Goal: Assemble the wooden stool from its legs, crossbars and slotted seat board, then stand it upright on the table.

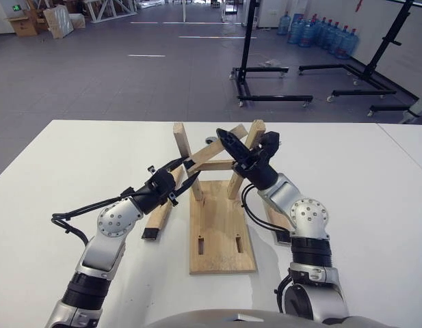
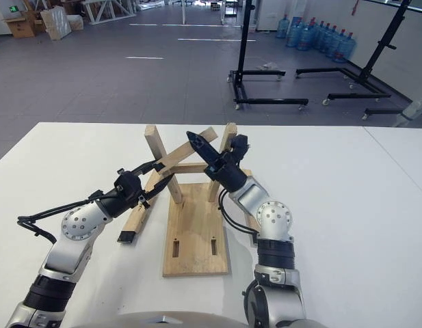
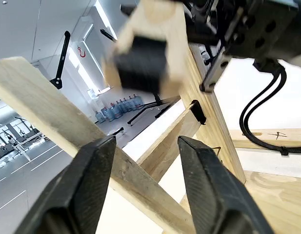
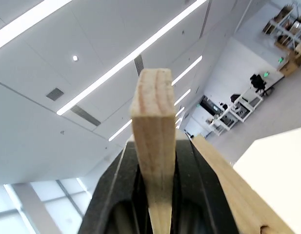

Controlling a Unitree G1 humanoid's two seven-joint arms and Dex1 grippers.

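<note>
The slotted seat board (image 1: 221, 236) lies flat on the white table (image 1: 74, 164). Two wooden legs (image 1: 185, 156) (image 1: 246, 157) stand tilted at its far end. A crossbar (image 1: 212, 152) slants between them, and my right gripper (image 1: 232, 145) is shut on it; in the right wrist view the wood (image 4: 152, 146) sits pinched between the black fingers. My left gripper (image 1: 189, 171) is open, its fingers (image 3: 89, 190) near the left leg without clamping it. A loose leg (image 1: 161, 210) with a black foot cap lies left of the board.
Another wooden piece (image 1: 275, 220) lies right of the board, partly hidden under my right arm. Beyond the table's far edge stand black wheeled frames (image 1: 272, 89) and water bottles (image 1: 320, 31) on the floor. Bare table stretches left and right.
</note>
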